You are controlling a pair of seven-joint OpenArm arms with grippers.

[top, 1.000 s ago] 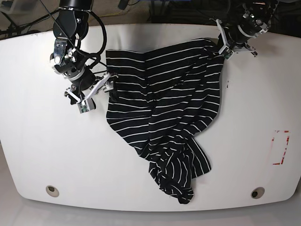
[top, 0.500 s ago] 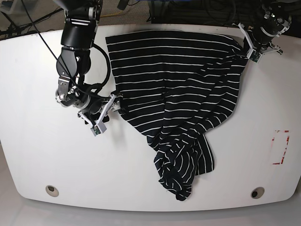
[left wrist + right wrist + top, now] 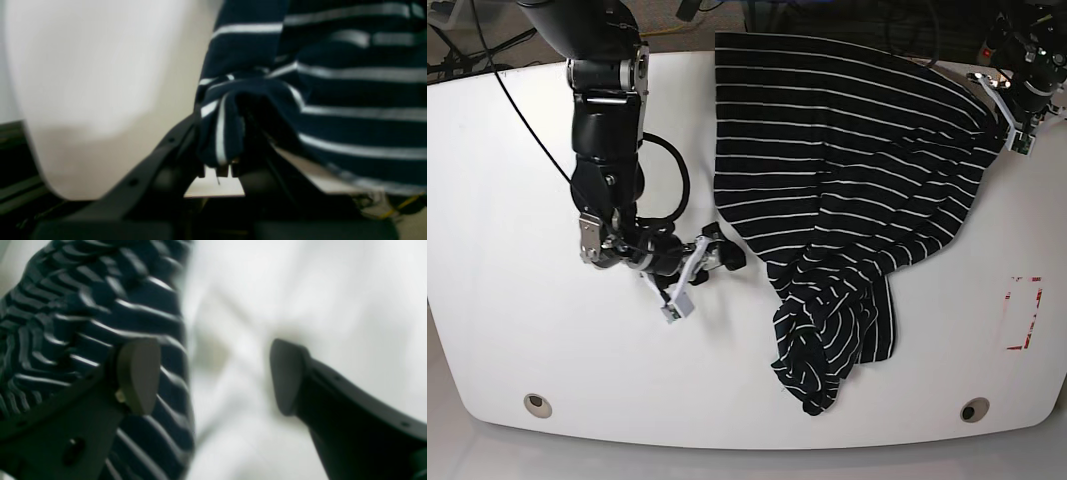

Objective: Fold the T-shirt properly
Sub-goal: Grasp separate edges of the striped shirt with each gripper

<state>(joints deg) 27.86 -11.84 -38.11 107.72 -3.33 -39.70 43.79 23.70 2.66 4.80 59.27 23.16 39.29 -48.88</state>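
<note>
T-shirt (image 3: 847, 170): dark navy with thin white stripes, spread over the back and middle of the white counter (image 3: 517, 350), top edge right at the far rim, and narrowing into a bunched, twisted tail that hangs toward the front edge.

Left pincer (image 3: 1005, 118): over at the far corner of the counter, clamped tight on a wad of the shirt's edge. In the wrist view you can see the striped cloth (image 3: 220, 130) scrunched right between its jaws.

Right pincer (image 3: 689, 278): low over the counter just beside the shirt's near-side edge, jaws spread wide, nothing in them. One fingertip (image 3: 138, 373) sits over the striped cloth, the other over bare counter. Can't tell if it's touching the fabric, pretty blurry.

Red markings (image 3: 1024, 312): on the counter, well apart from the shirt.
</note>
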